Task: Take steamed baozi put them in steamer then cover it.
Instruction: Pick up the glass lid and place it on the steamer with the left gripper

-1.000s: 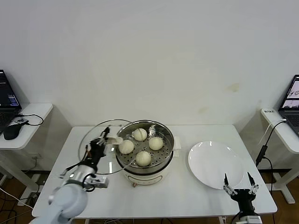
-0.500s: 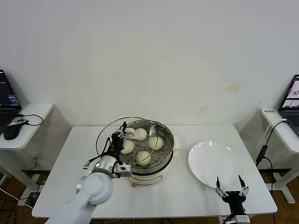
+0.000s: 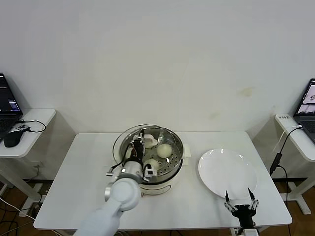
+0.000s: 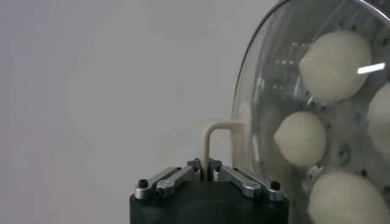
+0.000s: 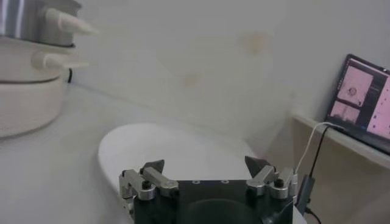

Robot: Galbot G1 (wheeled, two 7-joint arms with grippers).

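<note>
Glass cover, handle clamped by left gripper, seemingly off-centre above steamer; may seat crooked.

A white table stands against a pale wall. An empty white plate lies on its right side. Side desks flank it, each with a laptop; a mouse rests on the left one.

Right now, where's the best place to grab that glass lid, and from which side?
By the cream handle at the centre of the cover: a raised loop, probably the only part narrow enough for jaws. Come at the lid's outer face, as the left gripper does, shut on it over the steamer.
</note>
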